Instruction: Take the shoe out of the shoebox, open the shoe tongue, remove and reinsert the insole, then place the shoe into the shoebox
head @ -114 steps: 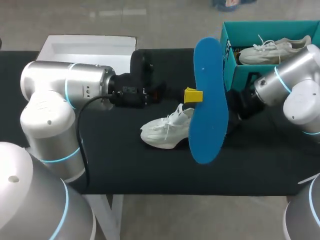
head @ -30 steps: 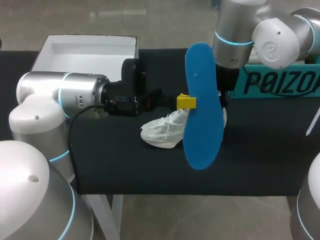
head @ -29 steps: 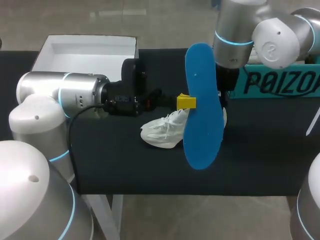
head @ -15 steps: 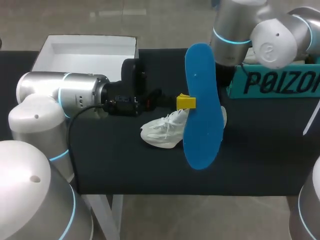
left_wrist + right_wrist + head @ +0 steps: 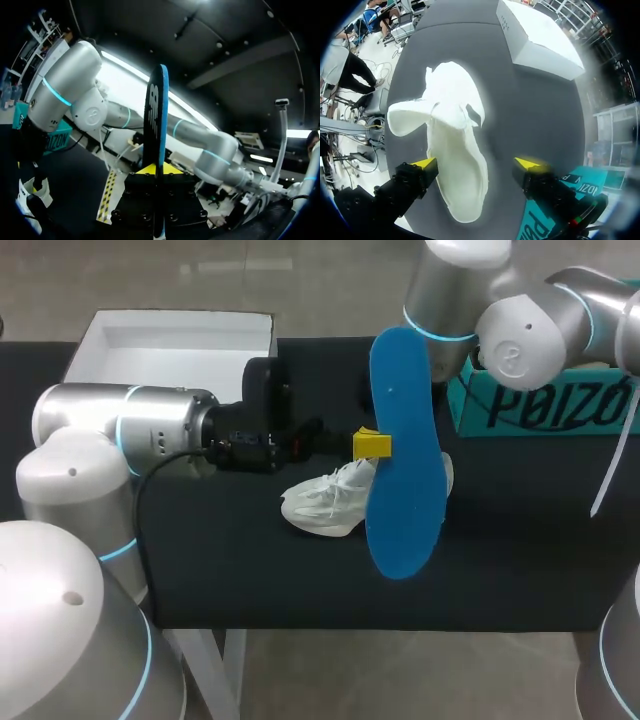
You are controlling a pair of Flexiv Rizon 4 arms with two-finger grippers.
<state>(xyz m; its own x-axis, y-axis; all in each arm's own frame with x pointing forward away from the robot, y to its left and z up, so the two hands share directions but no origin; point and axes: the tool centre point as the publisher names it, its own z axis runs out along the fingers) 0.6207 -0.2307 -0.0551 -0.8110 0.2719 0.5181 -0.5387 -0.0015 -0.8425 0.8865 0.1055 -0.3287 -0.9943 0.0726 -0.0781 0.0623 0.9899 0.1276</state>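
Observation:
My left gripper (image 5: 373, 444) is shut on a blue insole (image 5: 405, 450) and holds it upright above the table's middle. In the left wrist view the insole (image 5: 156, 125) stands edge-on between the yellow tips of that gripper (image 5: 159, 170). A white shoe (image 5: 325, 505) lies on the black table, partly hidden behind the insole. My right arm (image 5: 470, 305) hangs over the shoe's heel end, its fingers hidden behind the insole. The right wrist view looks down on the shoe (image 5: 455, 150), with my right gripper (image 5: 476, 163) open and one fingertip on each side of it.
A teal shoebox (image 5: 545, 405) stands at the back right, also beside my right gripper (image 5: 545, 220). A white box lid (image 5: 175, 340) lies at the back left, seen beyond the shoe (image 5: 540, 42). The black table (image 5: 250, 580) extends in front of the shoe.
My right arm has shifted to the left and away from the shoebox, uncovering more of the box. The left arm, the insole and the shoe have stayed in place.

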